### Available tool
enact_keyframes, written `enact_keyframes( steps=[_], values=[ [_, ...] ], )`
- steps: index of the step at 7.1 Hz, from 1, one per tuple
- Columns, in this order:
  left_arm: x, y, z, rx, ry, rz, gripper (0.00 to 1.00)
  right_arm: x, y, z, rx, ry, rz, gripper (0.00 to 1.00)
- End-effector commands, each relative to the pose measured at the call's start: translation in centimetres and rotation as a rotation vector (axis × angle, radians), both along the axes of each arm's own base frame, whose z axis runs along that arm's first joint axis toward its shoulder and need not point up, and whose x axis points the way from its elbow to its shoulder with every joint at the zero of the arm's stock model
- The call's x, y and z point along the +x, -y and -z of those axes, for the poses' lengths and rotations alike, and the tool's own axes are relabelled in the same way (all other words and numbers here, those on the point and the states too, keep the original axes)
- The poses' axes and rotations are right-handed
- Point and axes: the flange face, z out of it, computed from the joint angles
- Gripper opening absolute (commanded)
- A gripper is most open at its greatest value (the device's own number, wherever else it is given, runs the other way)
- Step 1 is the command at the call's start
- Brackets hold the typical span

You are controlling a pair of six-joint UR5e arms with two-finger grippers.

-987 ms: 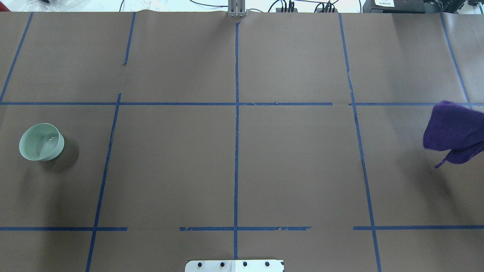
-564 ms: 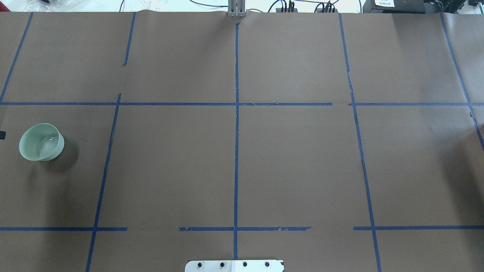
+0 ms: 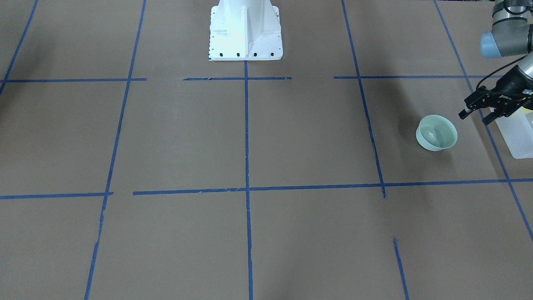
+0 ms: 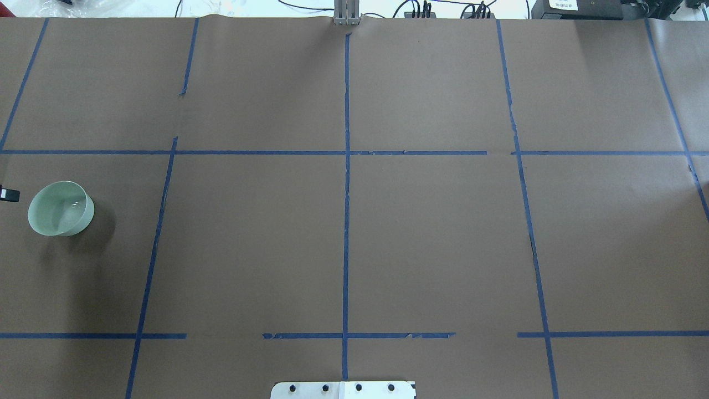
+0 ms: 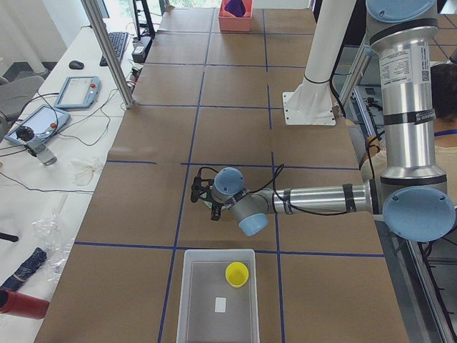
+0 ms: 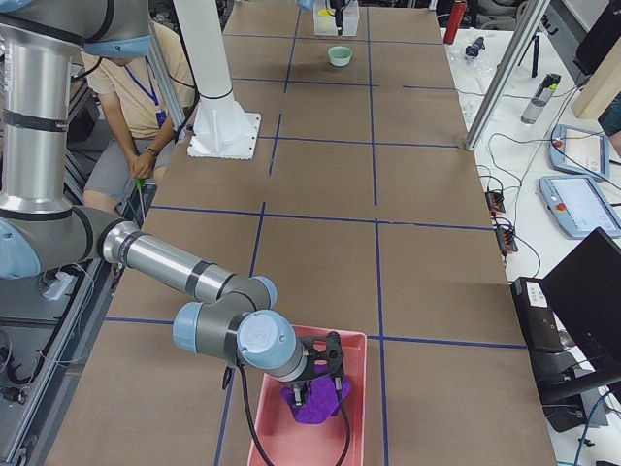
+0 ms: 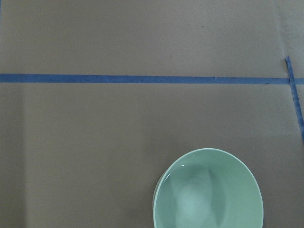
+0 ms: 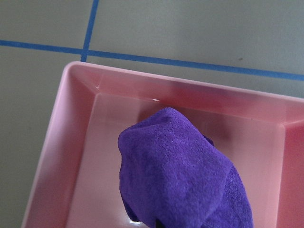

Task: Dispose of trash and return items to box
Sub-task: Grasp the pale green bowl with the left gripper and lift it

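Observation:
A pale green bowl (image 3: 436,132) stands upright on the brown table; it also shows in the overhead view (image 4: 60,208) and the left wrist view (image 7: 209,190). My left gripper (image 3: 474,117) hovers just beside the bowl on the box side, jaws apart and empty. The frosted box (image 5: 196,300) holds the yellow cup (image 5: 237,274). My right gripper (image 6: 315,386) is over the pink bin (image 6: 277,432) at a purple cloth (image 8: 180,180). It is nearly shut, but I cannot tell whether it is starting to open.
The white robot base (image 3: 245,29) stands at the table's robot side. Blue tape lines cross the brown paper. The box edge (image 3: 520,137) lies right behind the left gripper. A person (image 6: 136,87) sits beside the table.
The purple cloth has left the overhead view at the right edge. A left fingertip has come in at the left edge next to the bowl. The bowl has not moved.

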Motion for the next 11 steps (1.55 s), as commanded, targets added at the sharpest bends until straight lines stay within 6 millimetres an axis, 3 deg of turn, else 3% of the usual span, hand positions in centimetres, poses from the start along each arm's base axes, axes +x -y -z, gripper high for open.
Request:
enact_keyframes(
  steps=[1, 2, 3, 4, 6, 8, 10, 11],
  values=[
    [1.0, -0.2, -0.1, -0.028, -0.003, -0.008, 0.99, -1.2, -0.7, -2.5, -0.051, 0.007, 0.028, 1.0],
    [4.4, -1.1, -0.8, -0.072, 0.009, -0.053, 0.99, -1.6, -0.3, -2.0, -0.04, 0.017, 0.037, 1.0],
    [7.4, 0.3, 0.3, -0.086, 0.024, -0.017, 0.99, -2.5, 0.6, -1.3, -0.024, 0.047, 0.056, 1.0],
    [9.8, 0.6, 0.0, -0.133, 0.024, -0.019, 0.98, -3.5, 1.1, -1.1, -0.03, 0.049, 0.075, 1.0],
    [8.2, -0.6, -2.3, -0.13, 0.094, 0.046, 0.84, -3.8, 1.0, -1.4, -0.04, 0.055, 0.076, 1.0],
    [7.9, -0.6, -1.7, -0.112, 0.095, 0.063, 0.0, -3.8, 0.8, -1.6, -0.044, 0.059, 0.076, 1.0],
    [7.7, -0.2, -2.0, -0.097, 0.119, 0.101, 0.0, -4.0, 0.8, -1.5, -0.041, 0.078, 0.075, 1.0],
    [7.6, -0.1, -1.5, -0.087, 0.116, 0.11, 0.0, -4.2, 1.5, 0.1, -0.007, 0.115, 0.072, 1.0]
  ],
)
